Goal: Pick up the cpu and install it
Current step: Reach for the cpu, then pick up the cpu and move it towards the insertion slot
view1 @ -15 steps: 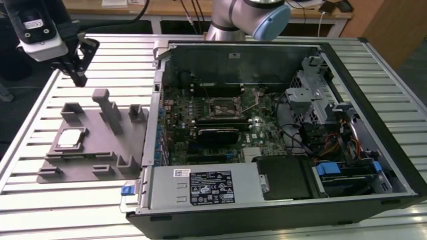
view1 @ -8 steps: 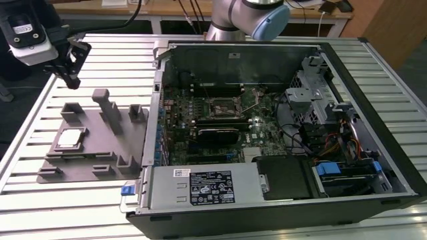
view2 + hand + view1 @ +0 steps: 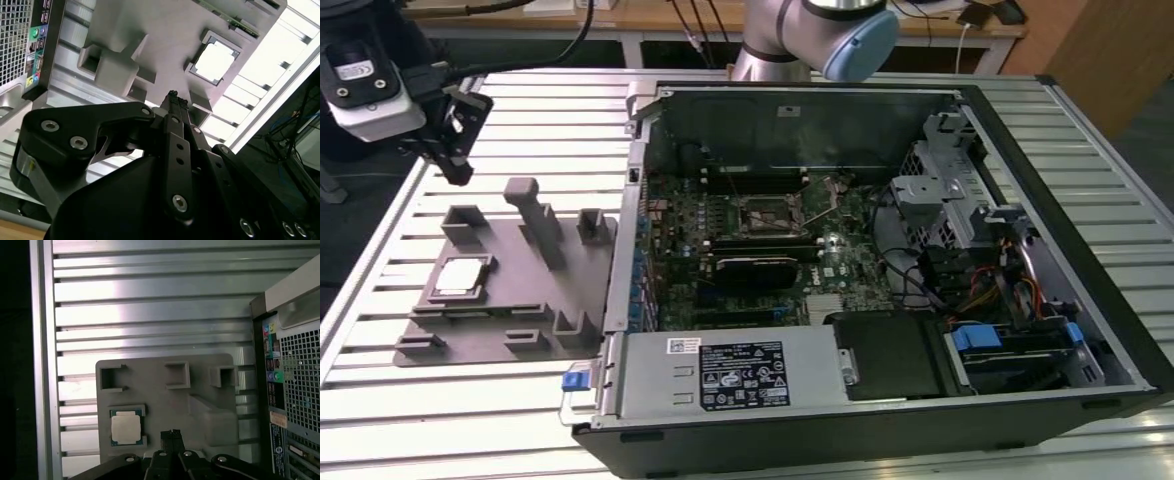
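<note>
Landmark for all positions: grey fixture plate (image 3: 494, 325), lying flat on the slatted metal table (image 3: 400, 420), toward the exterior view's left.

Gripper (image 3: 458, 176): hangs above the plate's far left corner in the exterior view, clear of the plate surface and touching nothing. In both wrist views the two black fingertips (image 3: 172, 100) are pressed together, with nothing pinched between them.

cpu (image 3: 460, 277): rests flat in a shallow square pocket near the plate's left edge, silver top facing up and pale rim visible. It sits apart from the gripper, nearer the camera than the fingertips in the exterior view.

Tall post (image 3: 534, 215): stands upright on the plate, to the right of the cpu pocket. Shorter blocks stand around it.

Computer case (image 3: 854, 445): lies open on its side just beside the plate's right edge. The black-framed socket (image 3: 767, 213) sits on the motherboard (image 3: 847, 262) inside, well apart from the plate.
</note>
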Controlling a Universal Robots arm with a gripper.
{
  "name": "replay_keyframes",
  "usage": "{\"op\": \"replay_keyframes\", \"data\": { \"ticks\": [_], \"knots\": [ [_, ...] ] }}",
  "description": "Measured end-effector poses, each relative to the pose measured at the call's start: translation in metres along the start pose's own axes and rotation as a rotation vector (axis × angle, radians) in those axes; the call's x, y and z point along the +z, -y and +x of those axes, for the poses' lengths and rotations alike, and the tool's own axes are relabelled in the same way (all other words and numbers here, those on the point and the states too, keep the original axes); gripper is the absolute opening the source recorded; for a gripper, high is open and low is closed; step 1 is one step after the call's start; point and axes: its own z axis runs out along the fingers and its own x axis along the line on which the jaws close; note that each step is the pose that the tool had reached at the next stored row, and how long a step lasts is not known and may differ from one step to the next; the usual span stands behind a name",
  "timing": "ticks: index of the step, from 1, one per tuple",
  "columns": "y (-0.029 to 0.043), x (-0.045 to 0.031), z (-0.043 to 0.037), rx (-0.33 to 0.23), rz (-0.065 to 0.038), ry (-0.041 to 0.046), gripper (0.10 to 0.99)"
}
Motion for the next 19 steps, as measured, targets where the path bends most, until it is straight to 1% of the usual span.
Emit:
{"op": "replay_keyframes", "data": {
  "ticks": [4,5,13,15,17,19],
  "knots": [
    [0.0018,0.0042,0.0037,0.0,0.0,-0.0001,0.106],
    [0.0029,0.0067,0.0063,0.0,0.0,0.0,0.106],
    [0.0069,0.0143,0.0139,0.0,0.0,0.0,0.106],
    [0.0071,0.0147,0.0141,0.0,0.0,0.0,0.106],
    [0.0071,0.0148,0.0141,0.0,0.005,0.0003,0.106],
    [0.0071,0.0148,0.0141,0.0,0.005,0.0003,0.106]
  ]
}}
